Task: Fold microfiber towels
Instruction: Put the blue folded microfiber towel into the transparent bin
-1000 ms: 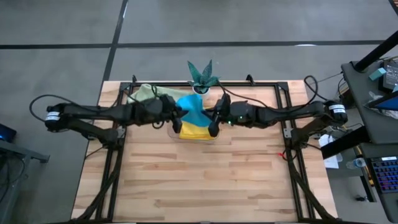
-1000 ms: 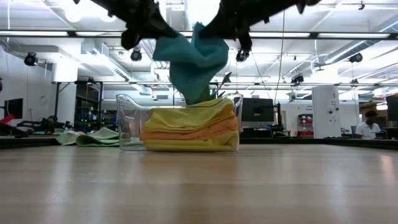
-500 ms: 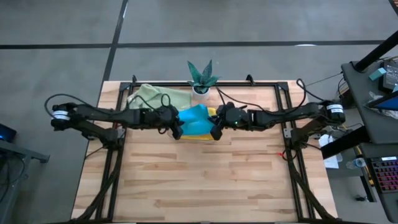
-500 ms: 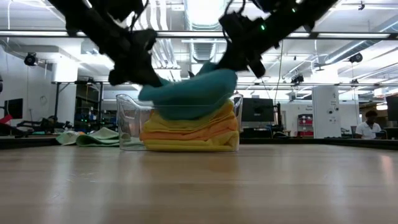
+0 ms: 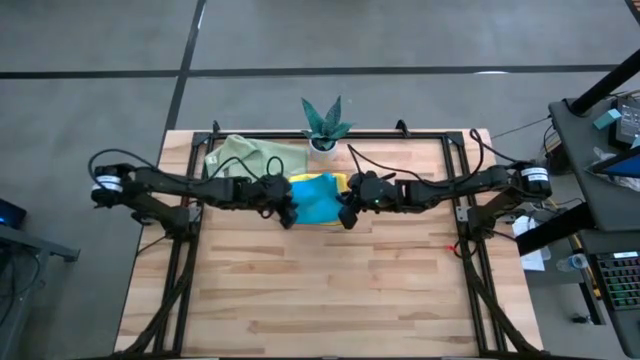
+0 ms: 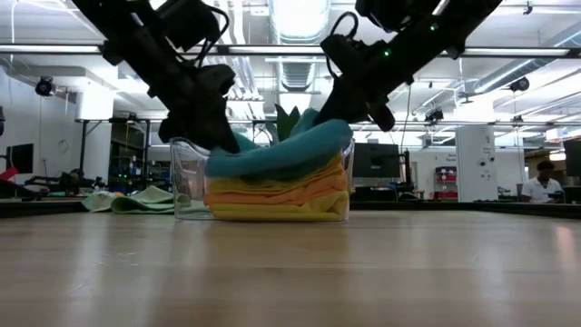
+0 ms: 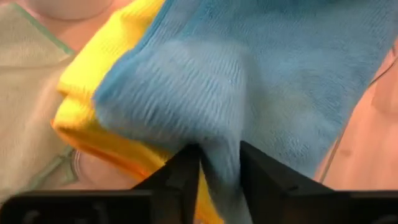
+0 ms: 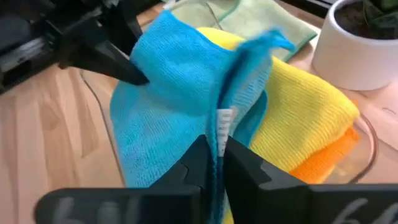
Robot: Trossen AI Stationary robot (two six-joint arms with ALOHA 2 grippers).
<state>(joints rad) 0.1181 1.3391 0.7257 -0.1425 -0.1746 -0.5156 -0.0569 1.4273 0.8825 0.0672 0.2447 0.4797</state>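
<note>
Five towels is our count: one teal-blue towel (image 5: 314,195), two yellow, one orange towel (image 6: 272,194) and one pale green towel (image 5: 245,155). We see one clear plastic tray (image 6: 184,177), one potted plant (image 5: 323,124) and two grippers.

Four of the towels sit in the tray, near the table's (image 5: 330,290) far edge, by the plant. In the low view the stack reads, from the bottom, lower yellow towel (image 6: 272,212), orange, upper yellow towel (image 6: 259,182), w/ the teal-blue one draped over the top and sagging in the middle. The pale green towel lies flat on the table outside the tray, on the left arm's side, behind that arm.

The left gripper (image 7: 219,163) is at the teal-blue towel's left end; its fingers stand a little apart w/ a fold of the cloth between them. Whether they still bite or have let go we can't tell; that view is blurred.

The right gripper (image 8: 215,160) is at the towel's right end, fingers nearly together, pinching a thin edge of the teal-blue cloth w/ its white label (image 8: 222,124) just above the tips. The towel spans between the two grippers, both low over the tray.
</note>
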